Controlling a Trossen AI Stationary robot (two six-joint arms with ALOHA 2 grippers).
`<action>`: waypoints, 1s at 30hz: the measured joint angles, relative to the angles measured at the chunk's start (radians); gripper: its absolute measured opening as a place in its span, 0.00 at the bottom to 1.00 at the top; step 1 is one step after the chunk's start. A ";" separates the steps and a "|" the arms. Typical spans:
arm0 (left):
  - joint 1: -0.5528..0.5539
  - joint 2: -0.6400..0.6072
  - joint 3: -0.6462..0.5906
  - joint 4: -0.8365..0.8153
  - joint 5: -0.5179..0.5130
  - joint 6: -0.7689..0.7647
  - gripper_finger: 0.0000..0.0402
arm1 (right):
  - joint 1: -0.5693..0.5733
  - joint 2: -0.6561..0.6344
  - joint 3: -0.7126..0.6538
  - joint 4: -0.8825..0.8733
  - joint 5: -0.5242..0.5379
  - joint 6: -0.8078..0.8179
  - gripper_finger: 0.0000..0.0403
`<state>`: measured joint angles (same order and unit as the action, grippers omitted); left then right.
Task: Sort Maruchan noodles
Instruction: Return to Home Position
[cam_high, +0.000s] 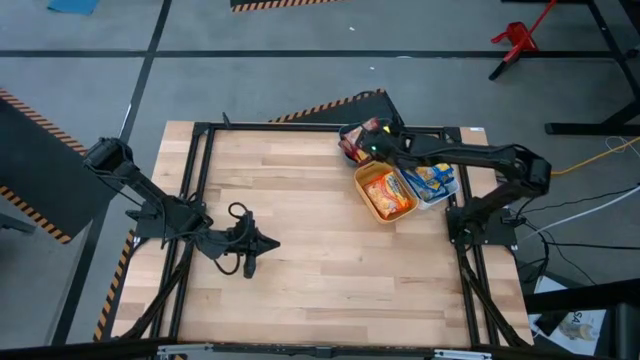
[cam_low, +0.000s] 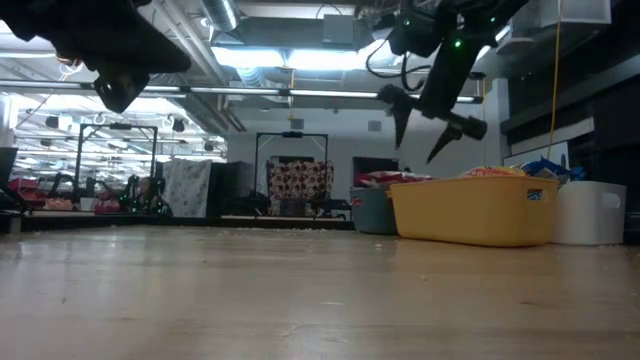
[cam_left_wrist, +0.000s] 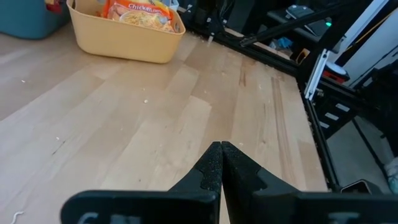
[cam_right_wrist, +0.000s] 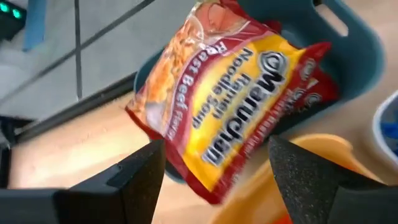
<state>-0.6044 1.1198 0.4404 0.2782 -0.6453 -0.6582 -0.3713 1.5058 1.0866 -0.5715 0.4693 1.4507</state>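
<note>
The right gripper (cam_right_wrist: 214, 155) is hanging open, its two dark fingers spread wide and holding nothing. It is directly above a dark red Maruchan beef noodle pack (cam_right_wrist: 236, 106), which is lying on top in the teal bin (cam_right_wrist: 357, 43) at the far right of the wooden table (cam_high: 330, 270). In the low view the gripper is hovering above the bins and touching none of them. Just nearer than the teal bin, the yellow bin (cam_low: 470, 210) is holding an orange chicken noodle pack (cam_left_wrist: 140, 12). Beside it on the right, the white bin (cam_low: 590, 212) is carrying blue-and-yellow packs (cam_high: 432, 180). The three bins are sitting close together. Well apart from them, over the near left part of the table, the left gripper (cam_left_wrist: 221, 149) is hovering with its fingers pressed together on nothing, wood planks beneath it.
</note>
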 joint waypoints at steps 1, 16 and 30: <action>0.000 -0.001 0.000 0.003 0.000 0.000 0.00 | 0.007 -0.009 0.000 -0.013 0.001 -0.013 0.67; 0.086 -0.355 0.056 0.006 0.060 0.263 0.00 | 0.050 -0.341 -0.002 0.294 -0.307 -0.768 0.67; 0.143 -0.728 0.075 -0.067 0.017 0.489 0.00 | 0.051 -0.727 -0.053 0.248 -0.697 -1.195 0.67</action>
<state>-0.4615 0.3914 0.5156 0.2113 -0.6280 -0.1694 -0.3202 0.7786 1.0332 -0.3239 -0.2275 0.2559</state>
